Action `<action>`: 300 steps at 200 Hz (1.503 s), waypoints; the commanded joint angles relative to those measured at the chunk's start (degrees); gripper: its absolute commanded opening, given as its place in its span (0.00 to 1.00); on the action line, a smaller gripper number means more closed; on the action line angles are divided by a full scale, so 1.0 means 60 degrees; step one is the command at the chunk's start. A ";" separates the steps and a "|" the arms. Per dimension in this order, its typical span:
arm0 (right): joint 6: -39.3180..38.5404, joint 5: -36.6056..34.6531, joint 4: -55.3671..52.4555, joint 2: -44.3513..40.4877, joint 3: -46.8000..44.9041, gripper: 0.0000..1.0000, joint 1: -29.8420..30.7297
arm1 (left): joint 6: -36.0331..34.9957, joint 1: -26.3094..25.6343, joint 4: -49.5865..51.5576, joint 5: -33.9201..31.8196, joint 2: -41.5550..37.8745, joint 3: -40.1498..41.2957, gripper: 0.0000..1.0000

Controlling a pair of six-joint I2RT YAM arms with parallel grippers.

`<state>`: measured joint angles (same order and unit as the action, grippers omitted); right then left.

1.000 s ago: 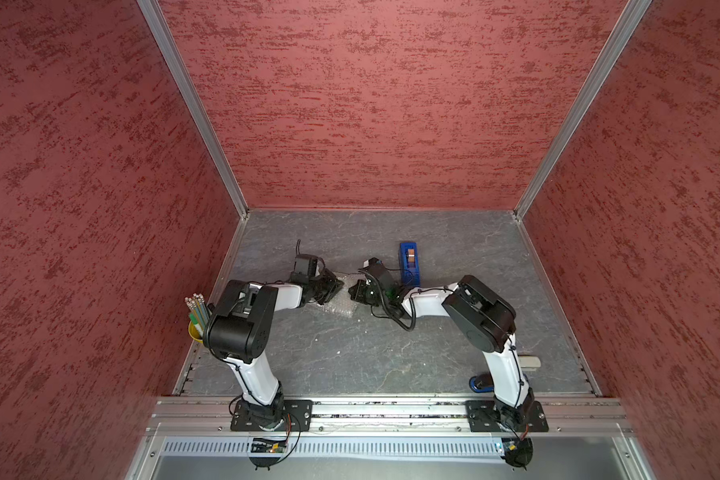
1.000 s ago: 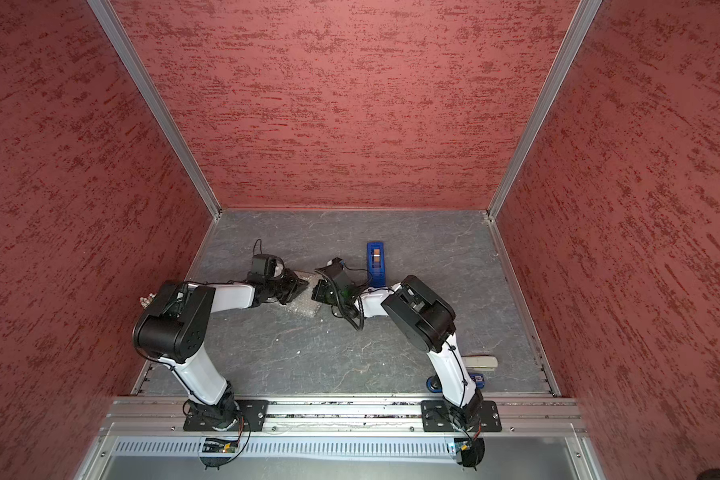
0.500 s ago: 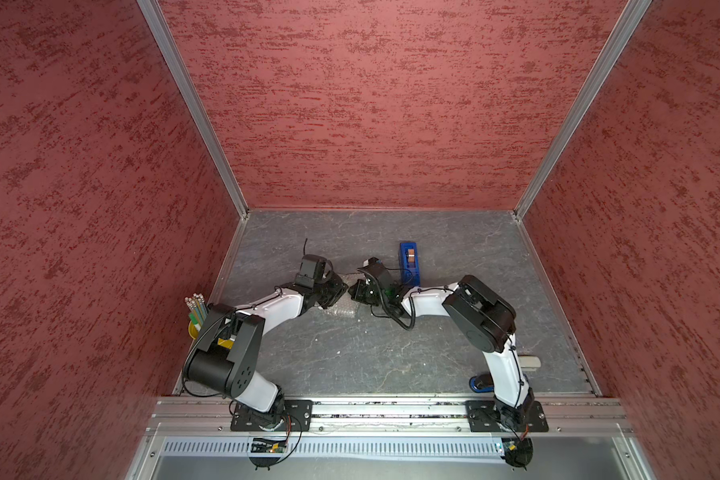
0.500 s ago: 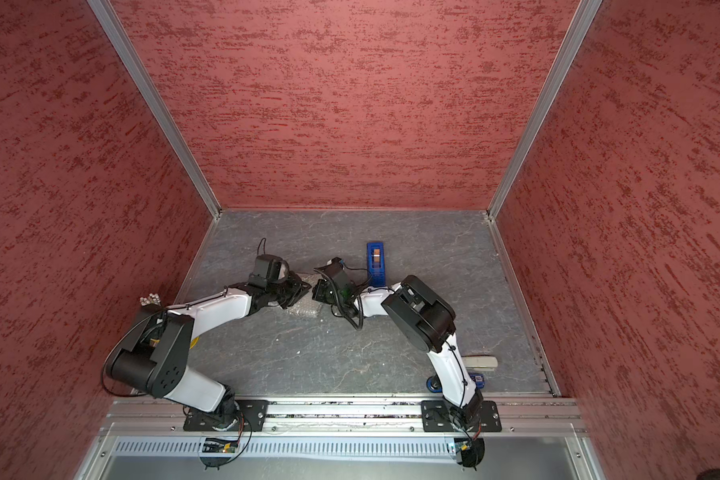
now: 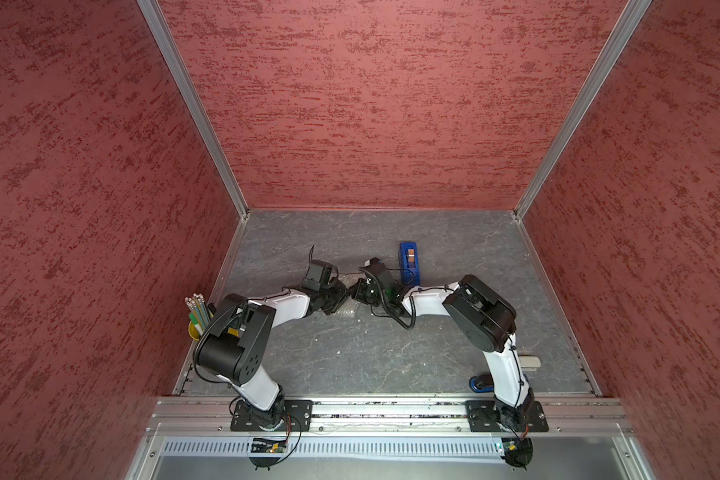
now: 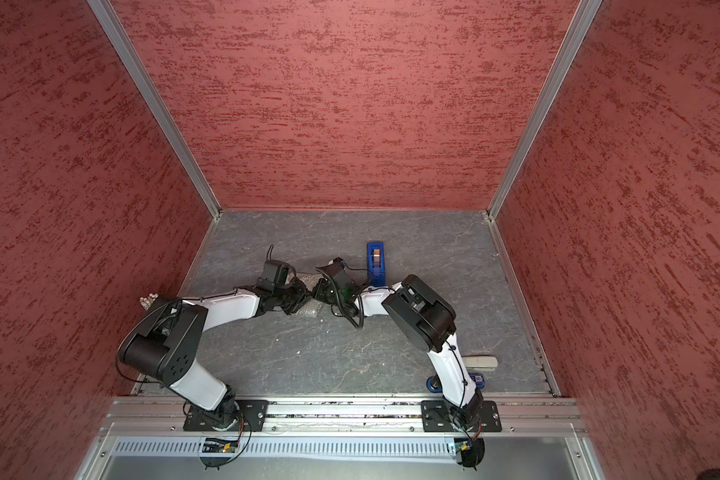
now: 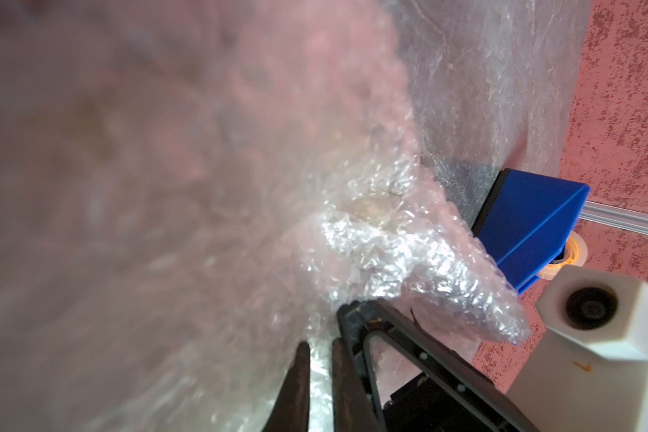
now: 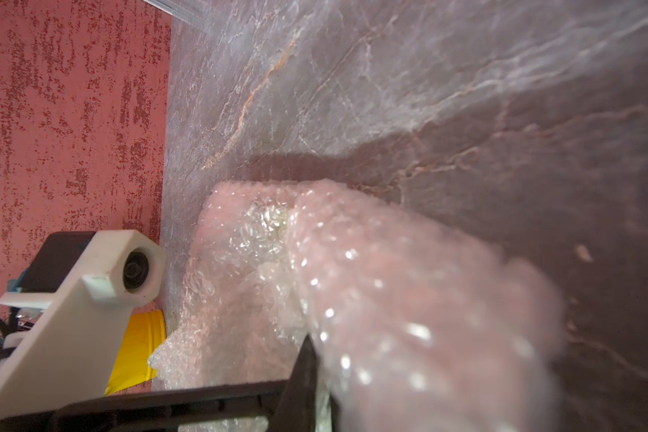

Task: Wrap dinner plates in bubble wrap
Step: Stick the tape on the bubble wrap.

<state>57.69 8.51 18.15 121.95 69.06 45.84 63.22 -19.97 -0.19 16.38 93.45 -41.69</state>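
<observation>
The bubble wrap [image 5: 345,311] lies bunched in a bundle mid-table, between the two grippers in both top views. The dinner plates are hidden inside it; only a faint yellowish patch [image 7: 371,205] shows through the bubble wrap [image 8: 262,262]. My left gripper [image 7: 320,342] is shut on a fold of wrap, which fills the narrow gap between its fingers. My right gripper [image 8: 320,346] meets it from the opposite side. One finger [image 8: 303,377] shows with wrap pressed against it, and the other is mostly under the wrap. Both the left gripper [image 5: 341,293] and the right gripper [image 5: 356,291] nearly touch.
A blue tape dispenser [image 5: 409,262] stands just behind the right wrist. A yellow pencil cup [image 5: 194,328] sits at the left table edge. A white object [image 5: 528,361] and a blue one [image 5: 481,382] lie front right. Red walls enclose three sides.
The left arm's elbow dropped low and rose again, and its gripper shifted slightly right toward the right gripper. The right arm has barely moved. The bundle stays between them.
</observation>
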 commanded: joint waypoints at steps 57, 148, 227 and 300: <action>-0.0877 -0.0741 -0.2306 -0.0826 0.0925 0.44 -0.0111 | 0.0345 0.0159 -0.0569 -0.0112 0.1263 0.0356 0.13; -0.2389 -0.0563 -0.3998 -0.1625 0.1662 0.49 -0.0198 | 0.0255 0.0399 -0.0694 0.0156 0.1499 0.0415 0.12; -0.1780 0.1330 -0.2306 -0.0037 0.2011 0.11 -0.0645 | 0.0231 0.0427 -0.0719 0.0258 0.1479 0.0401 0.12; -0.2142 0.0902 -0.2432 0.0839 0.2290 0.06 -0.1648 | 0.0069 0.0471 -0.0614 0.0295 0.1526 0.0513 0.12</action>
<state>45.74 15.92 3.31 125.93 81.54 39.31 64.73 -17.85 -11.60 21.23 99.48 -41.45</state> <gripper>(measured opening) 0.062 0.119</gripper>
